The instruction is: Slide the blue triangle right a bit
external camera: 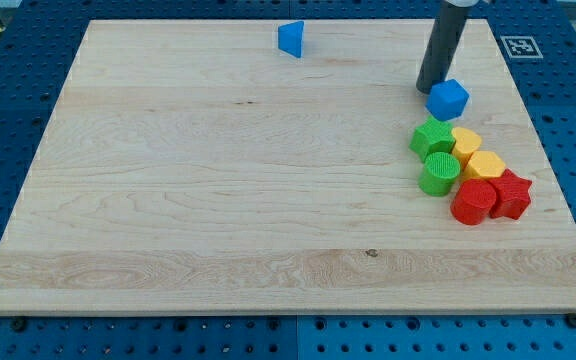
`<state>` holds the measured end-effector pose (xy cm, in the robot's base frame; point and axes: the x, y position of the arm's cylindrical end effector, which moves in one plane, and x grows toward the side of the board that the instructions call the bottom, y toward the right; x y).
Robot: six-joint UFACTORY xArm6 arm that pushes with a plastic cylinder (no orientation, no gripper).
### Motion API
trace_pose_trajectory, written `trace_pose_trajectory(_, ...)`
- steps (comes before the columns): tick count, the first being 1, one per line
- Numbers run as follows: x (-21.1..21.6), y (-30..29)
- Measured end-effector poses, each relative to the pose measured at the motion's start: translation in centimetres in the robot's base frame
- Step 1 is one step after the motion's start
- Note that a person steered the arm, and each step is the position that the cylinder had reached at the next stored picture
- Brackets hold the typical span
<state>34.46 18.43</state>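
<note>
Your blue triangle (290, 39) sits up near the top edge of the wooden board (218, 200), a bit right of center. My tip (430, 90) is well apart from it, upper right, just beside a blue cube (448, 98). No pincer on this rig, just a plain rod. Below the cube there's a cluster: green (435, 154), yellow (475, 154) and red (492, 197) blocks touching.

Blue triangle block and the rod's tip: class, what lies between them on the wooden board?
Nothing: in the camera view, only bare wooden board lies between the blue triangle block and my tip, which touches the blue cube.
</note>
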Motion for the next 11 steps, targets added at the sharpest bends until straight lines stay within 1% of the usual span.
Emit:
trace_pose_trajectory(2,3.1,0.0)
trace_pose_trajectory(3,3.2,0.0)
trace_pose_trajectory(4,0.9,-1.3)
trace_pose_trajectory(7,2.2,-14.9)
trace_pose_trajectory(8,0.5,-17.9)
trace_pose_trajectory(10,-6.7,-22.3)
trace_pose_trajectory(11,-10.1,-21.8)
